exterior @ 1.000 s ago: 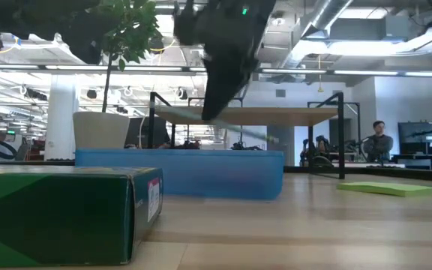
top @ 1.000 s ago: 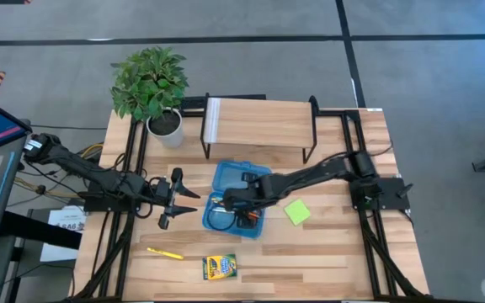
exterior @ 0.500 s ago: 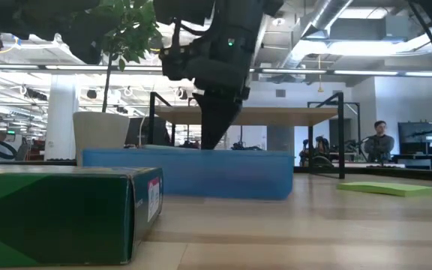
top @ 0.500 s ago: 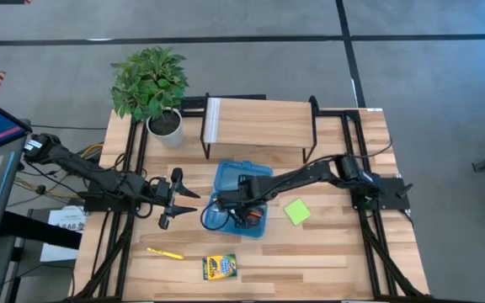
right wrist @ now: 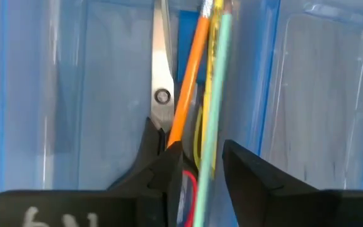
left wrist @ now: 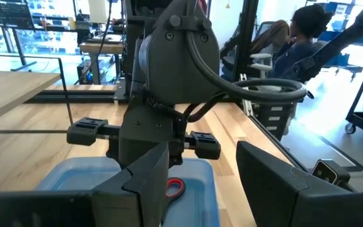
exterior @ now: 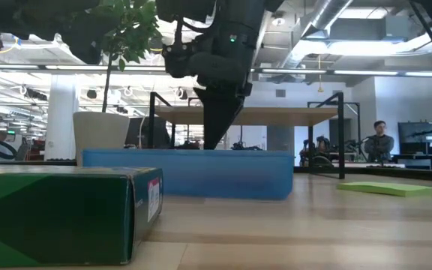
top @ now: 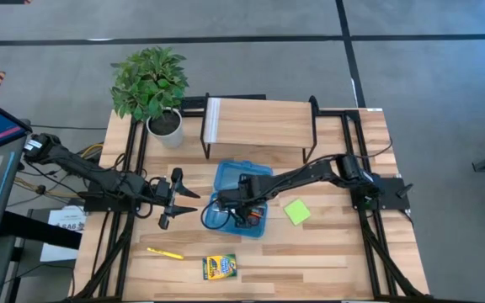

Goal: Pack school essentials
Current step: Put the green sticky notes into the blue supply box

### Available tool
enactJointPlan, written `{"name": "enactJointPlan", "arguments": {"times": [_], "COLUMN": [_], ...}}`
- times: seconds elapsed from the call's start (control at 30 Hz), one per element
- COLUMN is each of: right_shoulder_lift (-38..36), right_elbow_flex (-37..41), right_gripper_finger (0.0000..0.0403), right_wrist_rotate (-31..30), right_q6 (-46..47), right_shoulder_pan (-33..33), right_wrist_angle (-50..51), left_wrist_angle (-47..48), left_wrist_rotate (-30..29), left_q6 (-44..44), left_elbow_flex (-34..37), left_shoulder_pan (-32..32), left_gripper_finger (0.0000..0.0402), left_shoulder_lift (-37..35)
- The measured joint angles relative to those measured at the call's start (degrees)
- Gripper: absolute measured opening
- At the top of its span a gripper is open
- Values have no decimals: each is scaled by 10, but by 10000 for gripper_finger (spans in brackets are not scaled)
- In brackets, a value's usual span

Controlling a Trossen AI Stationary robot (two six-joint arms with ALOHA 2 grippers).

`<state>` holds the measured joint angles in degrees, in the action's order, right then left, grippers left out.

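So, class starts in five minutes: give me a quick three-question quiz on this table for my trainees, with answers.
1. True or false: the crayon box lies inside the blue case.
2. Which arm reaches into the case? A left, B right.
3. What colour is the pencil lying on the table near the crayon box?

Key: 1 false, it lies on the table. 2 B, the right gripper is in the case. 3 yellow.

You get even, bright overhead light on the table, with only soft shadows. Seen low, ceiling strip lights glare, the arm is a dark silhouette, and the near box is soft. The right wrist's close view of the pencils is slightly blurred.
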<state>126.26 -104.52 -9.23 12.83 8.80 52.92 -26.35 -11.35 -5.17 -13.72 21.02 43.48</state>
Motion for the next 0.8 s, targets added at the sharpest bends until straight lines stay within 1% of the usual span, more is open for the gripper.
{"name": "enactJointPlan", "arguments": {"times": [0.13,0.2,0.37,0.43,0.53,0.7,0.8], "right_shoulder_lift": [-7,-20,-70,-87,-105,-114,-132], "right_elbow_flex": [-26,-29,-30,-29,-29,-28,-10], "right_gripper_finger": [153,156,154,151,149,151,148], "right_wrist_rotate": [-1,-15,-74,-104,-132,-135,-137], "right_q6": [14,28,91,103,118,162,180], "right_shoulder_pan": [2,8,43,64,97,129,134], "right_wrist_angle": [58,87,143,163,192,252,260], "left_wrist_angle": [0,1,6,11,11,8,7], "left_wrist_rotate": [0,0,2,2,2,5,5], "left_q6": [0,0,-4,-5,-6,-7,-11], "left_elbow_flex": [0,0,0,0,0,0,0], "left_shoulder_pan": [0,0,0,0,0,0,0], "left_gripper_finger": [174,174,174,174,174,174,174], "left_shoulder_lift": [0,0,0,0,0,0,0]}}
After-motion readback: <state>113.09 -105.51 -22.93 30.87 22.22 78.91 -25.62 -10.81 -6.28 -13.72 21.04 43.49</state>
